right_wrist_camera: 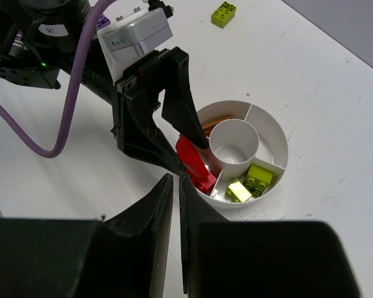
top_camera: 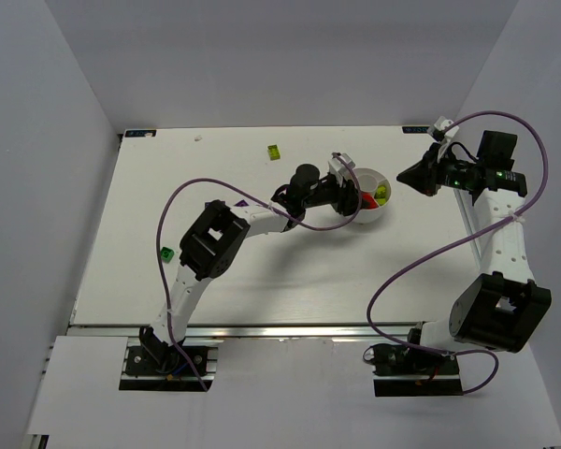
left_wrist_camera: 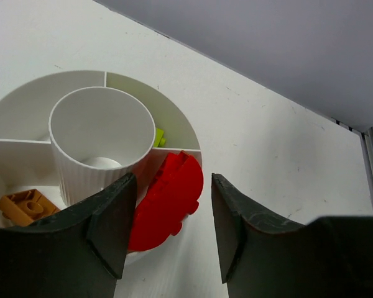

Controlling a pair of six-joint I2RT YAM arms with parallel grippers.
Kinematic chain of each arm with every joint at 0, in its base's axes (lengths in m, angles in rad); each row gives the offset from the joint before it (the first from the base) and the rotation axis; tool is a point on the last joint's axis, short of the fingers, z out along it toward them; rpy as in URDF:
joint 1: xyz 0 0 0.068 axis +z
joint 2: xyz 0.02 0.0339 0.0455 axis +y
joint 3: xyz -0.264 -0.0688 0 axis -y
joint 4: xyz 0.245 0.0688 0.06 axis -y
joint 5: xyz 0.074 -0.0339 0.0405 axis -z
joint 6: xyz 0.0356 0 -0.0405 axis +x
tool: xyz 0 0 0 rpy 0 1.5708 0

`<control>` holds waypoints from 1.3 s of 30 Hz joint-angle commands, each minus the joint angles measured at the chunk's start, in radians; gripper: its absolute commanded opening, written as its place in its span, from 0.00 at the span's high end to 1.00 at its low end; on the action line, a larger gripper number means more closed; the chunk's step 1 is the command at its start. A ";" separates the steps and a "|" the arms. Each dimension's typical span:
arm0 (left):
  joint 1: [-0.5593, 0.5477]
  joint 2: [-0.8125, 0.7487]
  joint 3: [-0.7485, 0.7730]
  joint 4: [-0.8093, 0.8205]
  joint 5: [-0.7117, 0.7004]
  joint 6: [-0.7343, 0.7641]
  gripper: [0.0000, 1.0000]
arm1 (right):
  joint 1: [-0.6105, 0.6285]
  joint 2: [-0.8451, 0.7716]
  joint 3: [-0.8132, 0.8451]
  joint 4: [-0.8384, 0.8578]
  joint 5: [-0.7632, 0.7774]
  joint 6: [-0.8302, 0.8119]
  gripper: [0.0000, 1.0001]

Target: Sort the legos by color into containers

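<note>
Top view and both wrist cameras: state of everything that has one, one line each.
bowl, upright.
left gripper, open above the bowl's rim.
right gripper, shut, empty.
red lego, tilted, sticking out of a compartment, ungripped.
two yellow-green legos, lying in another compartment.
orange lego, lying in its own compartment.
loose yellow-green lego, on the table, unsorted.
green lego, on the table, unsorted.

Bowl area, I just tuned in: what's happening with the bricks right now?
The left tool hangs over the white bowl with its jaws apart. A red brick lies in the compartment beneath, apparently let go. Two lime bricks and an orange brick sit in their own compartments. The right tool is shut and empty, off to the bowl's side. A loose lime brick and a green brick lie on the table.
</note>
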 commanded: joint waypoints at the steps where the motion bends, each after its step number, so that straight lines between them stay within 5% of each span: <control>1: -0.001 -0.068 0.001 0.003 -0.030 0.017 0.38 | -0.006 0.005 -0.003 0.004 -0.035 -0.020 0.86; 10: -0.005 -0.173 -0.022 0.022 -0.065 0.008 0.39 | -0.005 0.001 -0.003 -0.056 -0.044 -0.111 0.83; 15: -0.005 -0.346 -0.097 0.013 -0.125 0.020 0.45 | 0.021 0.026 0.029 -0.247 -0.049 -0.293 0.62; 18: -0.002 -0.439 -0.184 -0.044 -0.192 0.043 0.60 | 0.073 0.040 0.039 -0.333 -0.029 -0.387 0.55; 22: 0.011 -0.664 -0.335 -0.190 -0.359 -0.007 0.93 | 0.231 0.051 0.031 -0.370 0.077 -0.432 0.52; 24: 0.015 -0.758 -0.453 -0.317 -0.532 -0.091 0.97 | 0.379 0.046 0.001 -0.308 0.170 -0.406 0.50; 27: 0.038 -0.962 -0.614 -0.495 -0.671 -0.202 0.78 | 0.540 0.043 -0.047 -0.151 0.312 -0.230 0.44; 30: 0.055 -1.169 -0.755 -0.639 -0.772 -0.343 0.37 | 0.665 0.109 0.000 -0.027 0.385 -0.070 0.38; 32: 0.057 -1.313 -0.834 -0.716 -0.832 -0.394 0.25 | 0.743 0.197 0.051 0.018 0.405 0.010 0.31; 36: 0.061 -1.482 -0.889 -0.894 -0.955 -0.553 0.20 | 0.859 0.369 0.222 0.056 0.458 0.078 0.11; 39: 0.063 -1.564 -0.927 -0.980 -0.975 -0.627 0.21 | 0.900 0.500 0.370 0.011 0.389 -0.095 0.11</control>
